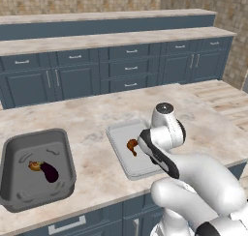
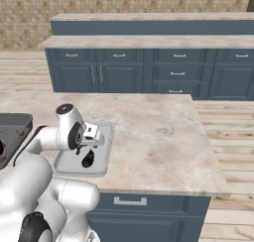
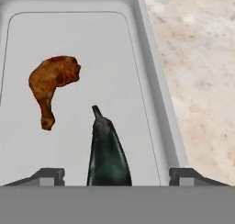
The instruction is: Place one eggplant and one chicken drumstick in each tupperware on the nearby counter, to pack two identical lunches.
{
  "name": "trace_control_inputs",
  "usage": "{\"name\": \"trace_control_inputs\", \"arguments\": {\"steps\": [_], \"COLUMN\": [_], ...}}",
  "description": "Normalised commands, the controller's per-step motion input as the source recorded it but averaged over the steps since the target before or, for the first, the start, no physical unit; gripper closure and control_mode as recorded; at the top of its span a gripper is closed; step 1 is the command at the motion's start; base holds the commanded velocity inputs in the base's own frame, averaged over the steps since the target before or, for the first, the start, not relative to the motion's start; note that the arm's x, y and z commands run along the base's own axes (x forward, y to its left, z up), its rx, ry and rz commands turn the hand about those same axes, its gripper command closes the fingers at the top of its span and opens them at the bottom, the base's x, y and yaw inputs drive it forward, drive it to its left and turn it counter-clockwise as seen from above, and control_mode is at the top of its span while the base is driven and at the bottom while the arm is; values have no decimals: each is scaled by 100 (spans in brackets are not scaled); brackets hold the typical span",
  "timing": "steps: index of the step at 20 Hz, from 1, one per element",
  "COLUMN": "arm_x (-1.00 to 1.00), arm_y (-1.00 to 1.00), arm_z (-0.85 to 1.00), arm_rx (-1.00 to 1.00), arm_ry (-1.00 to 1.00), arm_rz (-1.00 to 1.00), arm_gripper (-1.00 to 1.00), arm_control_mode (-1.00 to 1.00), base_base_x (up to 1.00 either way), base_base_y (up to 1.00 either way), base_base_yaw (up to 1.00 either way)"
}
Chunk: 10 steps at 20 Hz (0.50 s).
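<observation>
On the beige counter lies the shallow pale grey tupperware, with a brown chicken drumstick in its left half. A dark eggplant is in the same tray, stem pointing away from the hand. My gripper hangs just above it, open, both fingertips well wide of the eggplant. From the right base view the gripper points down over the tray and eggplant. Further left, the deep dark grey tupperware holds another drumstick and eggplant.
My white arm rises over the counter's near edge and covers the tray's right side. Stepped blue counters run along the brick wall behind. Wooden floor lies off the counter's right end.
</observation>
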Motion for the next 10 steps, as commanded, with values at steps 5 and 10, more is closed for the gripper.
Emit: {"name": "trace_control_inputs", "arguments": {"steps": [5,10], "arm_x": [0,-51], "arm_y": [-7,-3], "arm_z": [14,53], "arm_rx": [0,0], "arm_ry": [-1,-1], "arm_rz": [-2,-3], "arm_gripper": [-100,-100], "arm_control_mode": [-100,-100], "base_base_x": [0,0], "base_base_y": [0,0], "base_base_yaw": [0,0]}}
